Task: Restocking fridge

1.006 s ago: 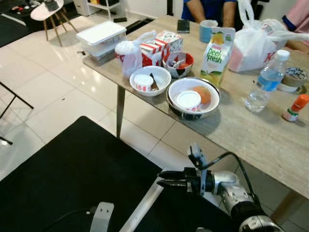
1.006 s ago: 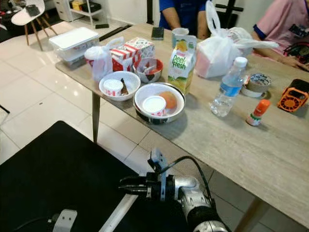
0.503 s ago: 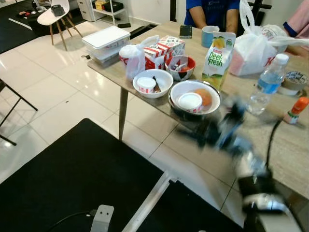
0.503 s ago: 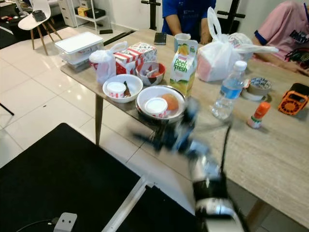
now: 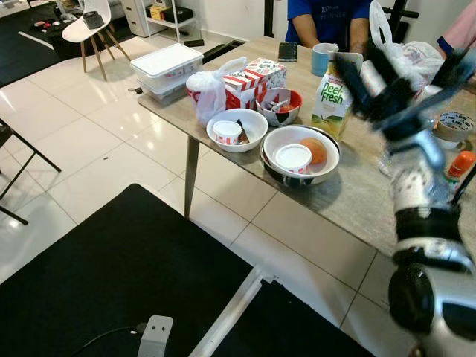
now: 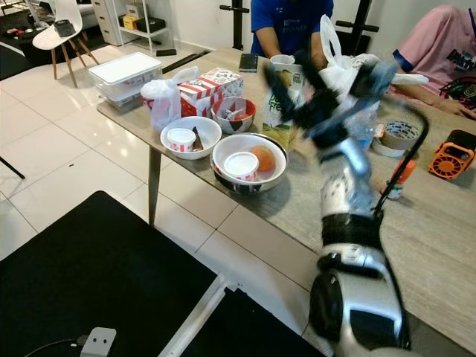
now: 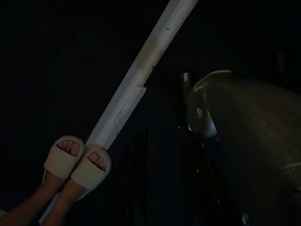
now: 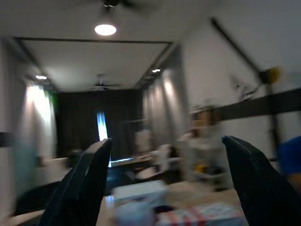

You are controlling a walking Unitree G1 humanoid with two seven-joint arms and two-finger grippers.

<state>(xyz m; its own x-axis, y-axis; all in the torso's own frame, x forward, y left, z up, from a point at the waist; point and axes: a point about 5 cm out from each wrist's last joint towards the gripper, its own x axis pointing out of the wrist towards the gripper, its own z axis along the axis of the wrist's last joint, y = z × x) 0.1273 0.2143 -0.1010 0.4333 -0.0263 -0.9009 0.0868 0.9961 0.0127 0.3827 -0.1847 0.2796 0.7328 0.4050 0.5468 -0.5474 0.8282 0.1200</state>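
Observation:
My right gripper point(image 5: 405, 71) is raised above the wooden table point(image 5: 349, 197), motion-blurred, with its two black fingers spread wide apart and nothing between them. It hangs just in front of the Peel Fresh juice carton point(image 5: 329, 98) and partly hides a water bottle point(image 6: 362, 125). In the right wrist view the right gripper point(image 8: 171, 183) faces across the room over the table. Near the table's front edge a bowl point(image 5: 300, 154) holds an orange and a white cup. The left gripper point(image 7: 164, 188) hangs low in the dark over a black mat.
On the table stand a white bowl with a cup point(image 5: 236, 128), a red bowl point(image 5: 279, 104), red-white boxes point(image 5: 249, 78), a lidded plastic container point(image 5: 166, 67), a white bag point(image 5: 407, 53), a tape roll point(image 5: 454, 125). People sit at the far side point(image 5: 327, 15). Slippered feet point(image 7: 77, 157) stand near my left arm.
My right arm has swung up from low over the black mat to above the table by the juice carton. The camera has shifted slightly.

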